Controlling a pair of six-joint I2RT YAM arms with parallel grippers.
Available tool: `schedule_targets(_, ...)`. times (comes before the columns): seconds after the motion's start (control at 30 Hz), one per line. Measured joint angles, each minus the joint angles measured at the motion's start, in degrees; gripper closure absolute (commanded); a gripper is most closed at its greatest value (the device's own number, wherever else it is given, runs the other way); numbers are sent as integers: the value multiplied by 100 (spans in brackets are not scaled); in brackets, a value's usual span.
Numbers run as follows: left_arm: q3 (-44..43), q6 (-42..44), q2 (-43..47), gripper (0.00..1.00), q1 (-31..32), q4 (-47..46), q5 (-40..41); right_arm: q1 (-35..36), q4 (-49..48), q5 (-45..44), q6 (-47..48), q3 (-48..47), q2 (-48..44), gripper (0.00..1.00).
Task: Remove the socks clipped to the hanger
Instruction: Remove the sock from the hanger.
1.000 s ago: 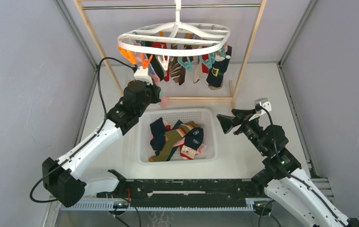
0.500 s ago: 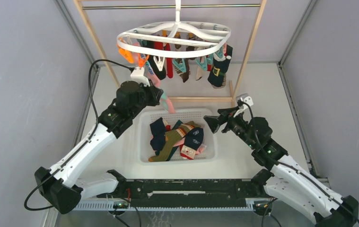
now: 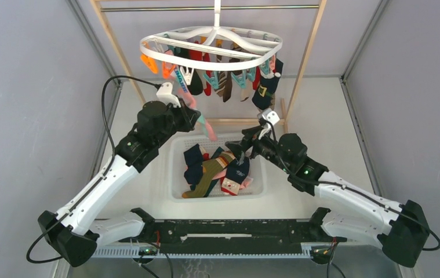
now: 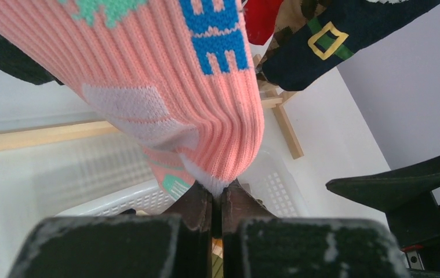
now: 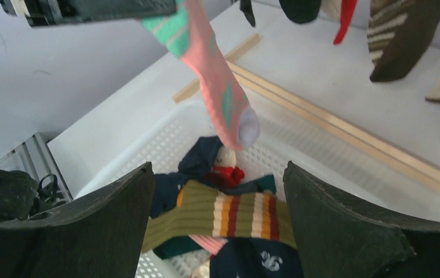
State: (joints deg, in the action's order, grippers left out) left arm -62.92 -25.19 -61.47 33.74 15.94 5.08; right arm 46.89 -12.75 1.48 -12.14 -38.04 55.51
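Task part done. Found in the white mesh basket (image 3: pixel 177 174): a heap of loose socks (image 3: pixel 217 171), olive striped, navy, red and dark teal among them. Found hanging from clips on the hanger (image 3: pixel 217 29): several more, including a navy sock with a yellow buckle (image 3: pixel 264 87) and a brown striped sock (image 5: pixel 403 40). Unable to read an exact count. Judged well short of finished.

Sock in hand: salmon pink sock (image 3: pixel 203 123), patterned in green and blue. Pinched at a fold of its ribbed fabric between the jaws of the left gripper (image 4: pixel 217 194), pressed tight with no gap showing. Spread up across the left wrist view, then hanging down beyond the jaws, pale toe lowest. Judged still clipped to the hanger, with its upper end running up to an orange clip. Hangs over the basket's far edge, not yet dropped in.

Right gripper (image 5: pixel 217 168): jaws spread wide, nothing between them. Seen ahead of and above that gap, apart from both fingers: the pink sock's toe. Seen beyond the gap, lower down: the basket heap.

Judged next: close the right gripper on the sock's hanging part, as the left lets go.
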Motion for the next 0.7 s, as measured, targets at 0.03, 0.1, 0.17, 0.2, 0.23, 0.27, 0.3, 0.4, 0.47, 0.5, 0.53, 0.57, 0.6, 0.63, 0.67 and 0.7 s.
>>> schedule_targets(0.03, 0, -22, 17, 99, 0, 13, -13, 55, -46, -37, 57, -127, 133, 12)
schedule_targets(0.1, 0, -35, 59, 99, 2, 35, -42, 149, -151, -103, 160, -339, 365, 12)
schedule_targets(0.17, 0, -39, 107, 99, 7, 66, -74, 232, -254, -140, 245, -529, 610, 11)
schedule_targets(0.2, 0, -42, 129, 99, 7, 81, -81, 256, -302, -146, 284, -605, 734, 12)
schedule_targets(0.23, 0, -44, 155, 99, 13, 98, -85, 273, -339, -151, 302, -669, 839, 11)
schedule_targets(0.27, 0, -46, 179, 99, 11, 109, -87, 282, -380, -155, 317, -730, 960, 11)
schedule_targets(0.3, 0, -50, 203, 99, 11, 116, -87, 291, -413, -164, 334, -798, 1093, 12)
schedule_targets(0.4, 0, -76, 267, 99, 13, 125, -103, 304, -417, -251, 354, -994, 1449, 11)
schedule_targets(0.47, 0, -85, 310, 99, 15, 138, -116, 306, -420, -317, 354, -1163, 1703, 11)
schedule_targets(0.5, 0, -87, 337, 99, 15, 138, -127, 306, -417, -319, 354, -1226, 1803, 11)
schedule_targets(0.53, 0, -90, 358, 99, 15, 138, -129, 306, -417, -317, 354, -1272, 1886, 11)
schedule_targets(0.57, 0, -92, 382, 99, 15, 138, -131, 306, -417, -313, 352, -1305, 1941, 11)
schedule_targets(0.6, 0, -92, 404, 99, 15, 138, -133, 308, -422, -306, 352, -1342, 2000, 11)
schedule_targets(0.63, 0, -92, 417, 99, 15, 138, -136, 310, -420, -295, 352, -1386, 2055, 11)
schedule_targets(0.67, 0, -94, 437, 99, 15, 140, -142, 313, -422, -293, 350, -1436, 2120, 11)
schedule_targets(0.7, 0, -92, 450, 99, 15, 140, -146, 313, -422, -291, 350, -1475, 2166, 11)
